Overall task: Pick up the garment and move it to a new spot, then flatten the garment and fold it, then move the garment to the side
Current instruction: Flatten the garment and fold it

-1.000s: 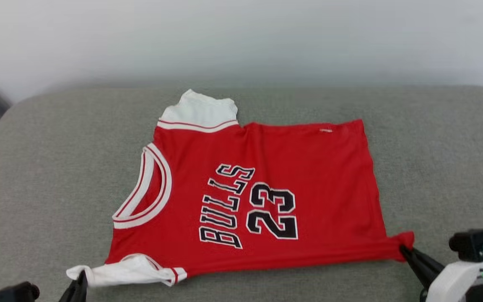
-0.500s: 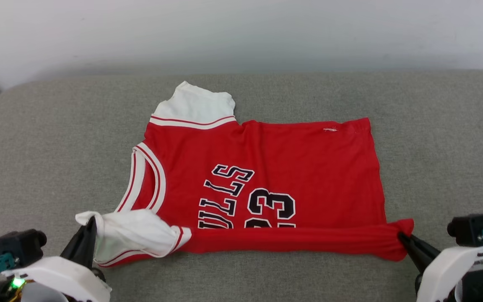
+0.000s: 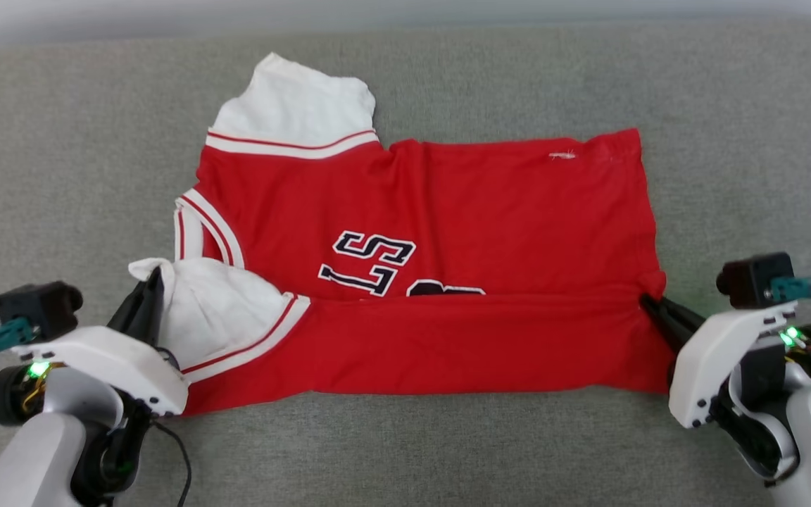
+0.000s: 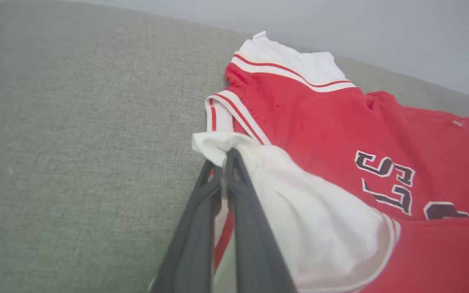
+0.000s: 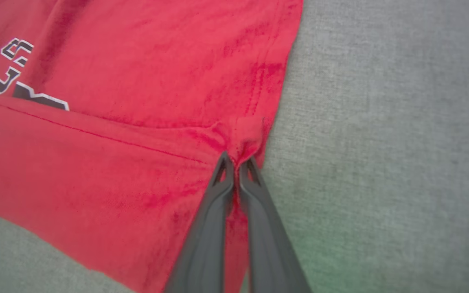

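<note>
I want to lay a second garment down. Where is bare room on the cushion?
Bare cushion lies left of the shirt and right of its hem. A narrow strip runs along its near fold. It is crowded at the left claw and right claw.

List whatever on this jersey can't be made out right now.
- Head view: the folded-up flap of the jersey covers most of the lettering and nearly all the number.
- Left wrist view: the pinched bit of the white sleeve is hidden in the left hand.
- Right wrist view: the hem corner bunches inside the right hand; lettering runs off the left edge.
</note>
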Tool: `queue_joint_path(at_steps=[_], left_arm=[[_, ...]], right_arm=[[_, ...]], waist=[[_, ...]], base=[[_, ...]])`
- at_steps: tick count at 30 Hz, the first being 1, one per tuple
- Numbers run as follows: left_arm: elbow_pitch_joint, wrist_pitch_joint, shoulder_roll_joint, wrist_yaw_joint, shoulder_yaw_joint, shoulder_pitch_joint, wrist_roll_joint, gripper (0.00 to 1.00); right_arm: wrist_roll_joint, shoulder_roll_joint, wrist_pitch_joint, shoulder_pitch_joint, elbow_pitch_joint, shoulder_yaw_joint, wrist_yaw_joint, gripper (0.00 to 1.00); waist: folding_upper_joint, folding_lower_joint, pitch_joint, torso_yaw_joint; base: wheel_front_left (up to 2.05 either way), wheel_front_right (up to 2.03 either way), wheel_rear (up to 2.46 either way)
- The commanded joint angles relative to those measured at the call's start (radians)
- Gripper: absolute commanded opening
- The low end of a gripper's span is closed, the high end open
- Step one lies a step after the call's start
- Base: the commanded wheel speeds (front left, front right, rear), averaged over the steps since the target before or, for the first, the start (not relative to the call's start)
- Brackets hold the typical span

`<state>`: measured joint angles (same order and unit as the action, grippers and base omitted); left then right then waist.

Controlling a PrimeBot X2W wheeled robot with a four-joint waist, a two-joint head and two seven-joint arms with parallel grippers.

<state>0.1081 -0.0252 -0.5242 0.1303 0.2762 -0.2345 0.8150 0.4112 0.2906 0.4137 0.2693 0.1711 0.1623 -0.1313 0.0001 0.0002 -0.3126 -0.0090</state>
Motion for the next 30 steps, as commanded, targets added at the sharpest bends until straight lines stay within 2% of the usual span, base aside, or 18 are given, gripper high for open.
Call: queue_joint_path(at_steps=[1,4,5,6,7,8,9,14,19,25,30], left_arm=[[0.013,-0.003,0.004,-0.005,0.001,-0.014,0.007,0.00],[0.084,-0.017,0.022,-0.035,0.021,-0.058,0.017,0.00],[0.150,-0.040,0.036,-0.066,0.040,-0.089,0.031,0.10],[0.171,-0.045,0.041,-0.076,0.045,-0.097,0.035,0.26],[0.187,-0.051,0.046,-0.083,0.050,-0.101,0.040,0.58],[0.203,-0.049,0.050,-0.089,0.051,-0.104,0.043,0.83],[0.216,-0.050,0.053,-0.096,0.052,-0.106,0.048,1.00],[0.254,-0.048,0.045,-0.109,0.039,-0.097,0.071,1.00],[0.235,-0.040,0.023,-0.106,0.016,-0.066,0.086,1.00],[0.135,-0.127,-0.061,-0.097,-0.005,-0.021,0.115,1.00],[0.034,-0.288,-0.164,-0.096,0.001,0.021,0.154,1.00]], right_arm=[[0.003,0.004,-0.005,0.018,0.009,0.003,0.001,0.00],[0.001,0.004,-0.025,0.057,0.063,0.032,0.001,0.00],[-0.001,0.005,-0.051,0.071,0.120,0.058,0.001,0.34],[-0.002,0.004,-0.060,0.073,0.139,0.066,0.002,0.47],[-0.002,0.004,-0.068,0.073,0.152,0.073,0.002,1.00],[0.000,0.004,-0.082,0.072,0.162,0.080,0.002,1.00],[0.002,0.005,-0.099,0.069,0.168,0.085,0.002,1.00],[0.004,0.007,-0.220,0.035,0.157,0.082,0.001,1.00],[-0.028,-0.008,-0.353,-0.023,0.105,0.041,0.001,1.00],[-0.105,-0.051,-0.457,-0.110,-0.001,-0.048,0.001,1.00],[-0.155,-0.096,-0.462,-0.184,-0.113,-0.095,0.001,1.00]], waist=[[-0.0001,-0.0002,-0.026,-0.001],[-0.0001,-0.0002,-0.045,-0.003],[-0.0001,-0.0002,-0.052,-0.004],[-0.0001,-0.0002,-0.052,-0.004],[-0.0001,-0.0002,-0.050,-0.004],[-0.0001,-0.0002,-0.046,-0.005],[-0.0001,-0.0002,-0.040,-0.004],[-0.0001,-0.0002,0.011,-0.005],[-0.0001,-0.0002,0.089,-0.012],[-0.0001,-0.0002,0.154,-0.027],[-0.0001,-0.0002,0.174,-0.044]], base=[[0.00,0.00,0.00],[0.00,0.00,0.00],[0.00,0.00,0.00],[0.00,0.00,0.00],[0.00,0.00,0.00],[0.00,0.00,0.00],[0.00,0.00,0.00],[0.00,0.00,0.00],[0.00,0.00,0.00],[0.00,0.00,0.00],[0.00,0.00,0.00]])
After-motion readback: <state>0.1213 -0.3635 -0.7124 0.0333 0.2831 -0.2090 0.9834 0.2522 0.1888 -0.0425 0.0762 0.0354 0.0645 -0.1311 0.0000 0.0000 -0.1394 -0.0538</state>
